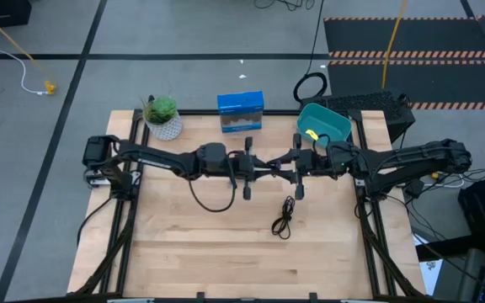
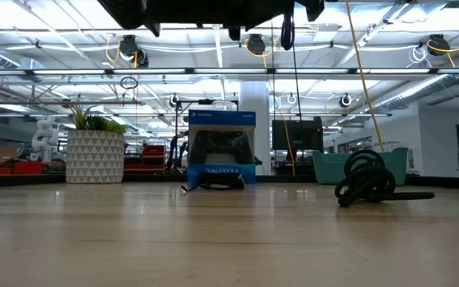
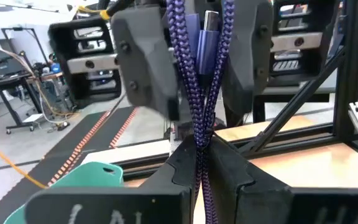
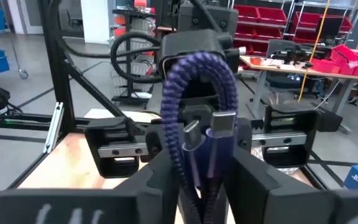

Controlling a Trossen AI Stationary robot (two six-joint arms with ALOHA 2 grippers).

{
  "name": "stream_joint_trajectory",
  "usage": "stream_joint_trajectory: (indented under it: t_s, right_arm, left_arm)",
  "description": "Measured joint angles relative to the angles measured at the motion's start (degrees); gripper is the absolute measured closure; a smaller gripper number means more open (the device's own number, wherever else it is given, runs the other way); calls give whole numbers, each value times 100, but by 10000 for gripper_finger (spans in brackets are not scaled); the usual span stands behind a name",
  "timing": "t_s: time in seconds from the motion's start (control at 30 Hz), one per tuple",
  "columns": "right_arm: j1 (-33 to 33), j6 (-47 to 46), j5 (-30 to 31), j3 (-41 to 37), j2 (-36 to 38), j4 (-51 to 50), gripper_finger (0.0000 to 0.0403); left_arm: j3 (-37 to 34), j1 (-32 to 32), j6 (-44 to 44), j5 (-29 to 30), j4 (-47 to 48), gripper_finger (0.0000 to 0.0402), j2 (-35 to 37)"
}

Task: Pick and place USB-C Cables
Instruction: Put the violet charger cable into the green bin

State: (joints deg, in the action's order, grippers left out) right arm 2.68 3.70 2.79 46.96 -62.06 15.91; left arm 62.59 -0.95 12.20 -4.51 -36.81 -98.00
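Observation:
High above the table's middle, my left gripper is shut on the blue-purple braided USB-C cable. My right gripper faces it, open. Its fingers stand on either side of the cable, below its bent loop and silver connectors. I cannot tell whether they touch the cable. A long loose black cable lies on the wood near the middle. A second black cable lies in front of the blue box. My left gripper pinches the blue-purple cable's two side-by-side strands between its two fingers. The fingers come in level from the table's left side. The loop and connectors stick up above the fingertips. The cable is lifted clear of the table.
A teal bin stands at the back right with a yellow thing in it. A potted plant stands at the back left. A big black cable loop lies on the floor beyond the table. The near half of the tabletop is bare wood.

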Motion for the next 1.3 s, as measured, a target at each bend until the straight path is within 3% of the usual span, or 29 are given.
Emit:
stream_joint_trajectory:
  t_s: [0.17, 0.7, 1.3]
  right_arm:
    - [4, 7, 2, 0, -2, -139, 280]
    - [9, 2, -160, 0, 598, -455, 284]
    - [7, 13, -160, 0, 374, -325, 285]
  left_arm:
    - [50, 7, 59, -49, -54, 373, -33]
    - [50, 55, 50, -322, -95, 373, 171]
    - [43, 52, -48, -324, -62, 373, 168]
